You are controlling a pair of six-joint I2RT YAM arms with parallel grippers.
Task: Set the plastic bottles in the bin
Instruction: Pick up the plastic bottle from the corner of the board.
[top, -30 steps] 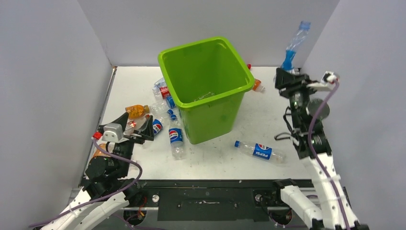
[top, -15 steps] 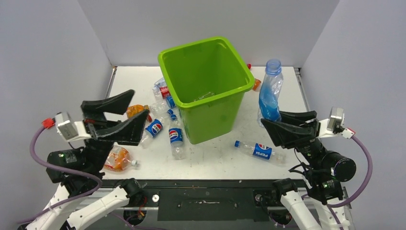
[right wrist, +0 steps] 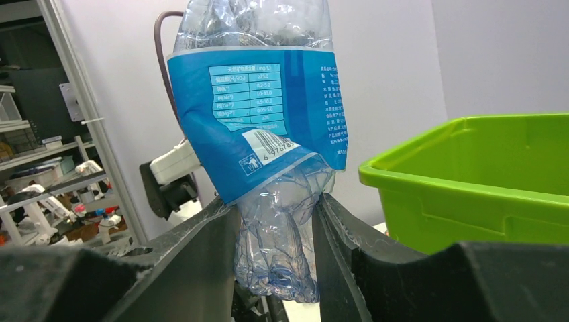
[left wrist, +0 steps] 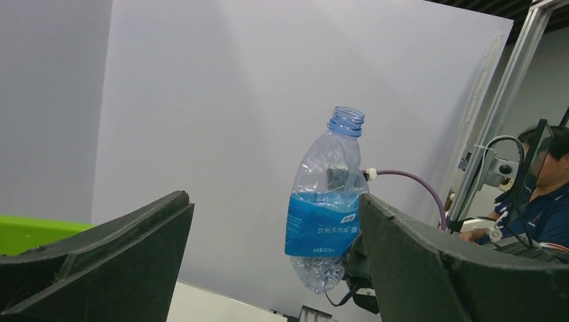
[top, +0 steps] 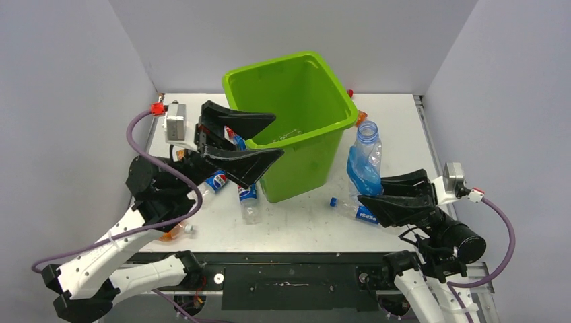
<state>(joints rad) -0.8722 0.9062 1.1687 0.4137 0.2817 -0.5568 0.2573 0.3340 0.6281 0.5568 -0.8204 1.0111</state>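
Observation:
The lime-green bin (top: 289, 114) stands upright mid-table. My right gripper (top: 369, 190) is shut on the crumpled base of a clear plastic bottle with a blue label (top: 363, 158), held upright just right of the bin. The right wrist view shows that bottle (right wrist: 268, 134) pinched between both fingers, with the bin (right wrist: 483, 174) to the right. My left gripper (top: 277, 136) hangs open and empty in the air above the bin's near left corner. In the left wrist view its gripper (left wrist: 275, 201) frames the held bottle (left wrist: 327, 215) in the distance. Pepsi bottles (top: 248, 195) lie left of the bin.
Another Pepsi bottle (top: 350, 210) lies on the table under my right gripper. An orange bottle (top: 172, 232) sits at the near left edge beneath the left arm. An orange-capped bottle (top: 362, 118) lies behind the bin's right corner. White walls enclose three sides.
The left arm rose from the table's left side and swung toward the bin with its jaws open. The right arm brought the held bottle down and leftward, closer to the bin.

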